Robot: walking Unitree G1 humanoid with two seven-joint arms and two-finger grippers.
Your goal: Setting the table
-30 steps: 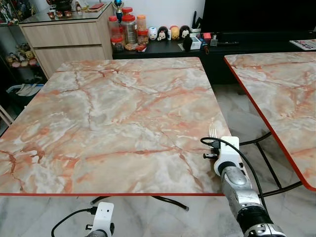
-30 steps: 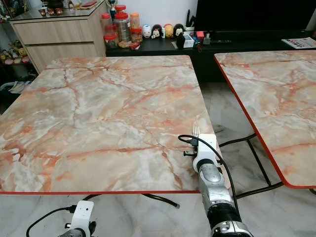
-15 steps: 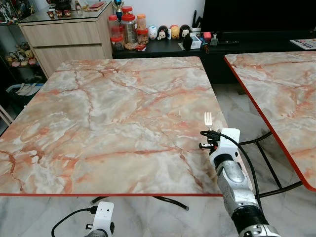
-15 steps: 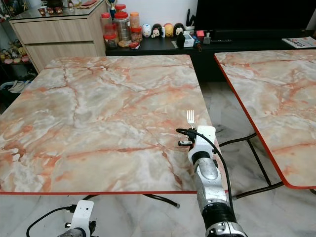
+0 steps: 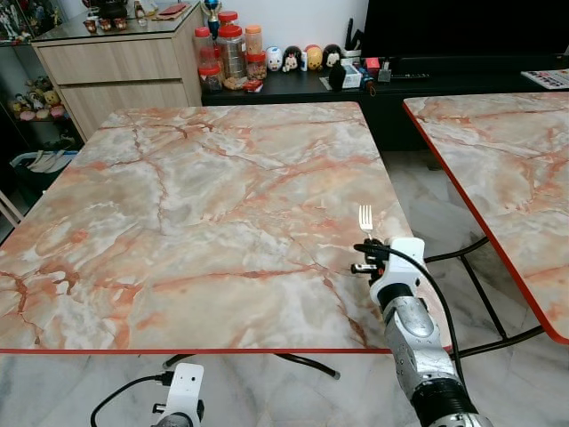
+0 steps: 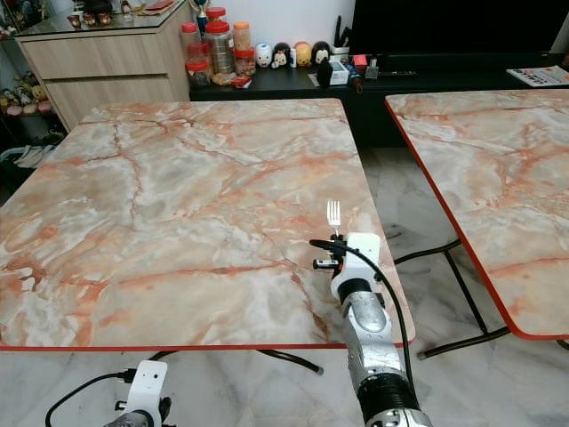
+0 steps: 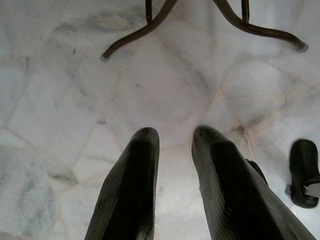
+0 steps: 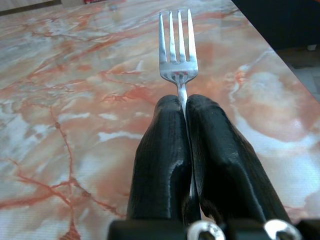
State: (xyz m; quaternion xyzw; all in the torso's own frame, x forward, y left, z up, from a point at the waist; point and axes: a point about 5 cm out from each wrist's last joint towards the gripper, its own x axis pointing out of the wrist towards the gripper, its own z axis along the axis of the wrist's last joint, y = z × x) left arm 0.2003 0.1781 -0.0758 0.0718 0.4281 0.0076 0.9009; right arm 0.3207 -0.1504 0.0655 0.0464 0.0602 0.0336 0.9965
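Note:
A silver fork (image 5: 364, 218) sticks out forward, tines away from me, from my right gripper (image 8: 182, 102), which is shut on its handle. The gripper hovers over the near right corner of the marble-patterned table (image 5: 204, 205). In the right wrist view the fork's tines (image 8: 176, 40) show above the two black fingers (image 8: 160, 145), with the tabletop beneath. My left gripper (image 7: 172, 137) hangs low below the table's front edge, fingers slightly apart over the tiled floor, holding nothing.
A second marble table (image 5: 507, 151) stands to the right, across a gap of floor. Behind are a wooden sideboard (image 5: 116, 71), jars (image 5: 233, 53) and small figures on a dark low cabinet (image 5: 356, 89). Table legs (image 7: 150, 30) cross the floor below.
My right arm has carried the fork to the left and farther over the table. The left arm has not moved.

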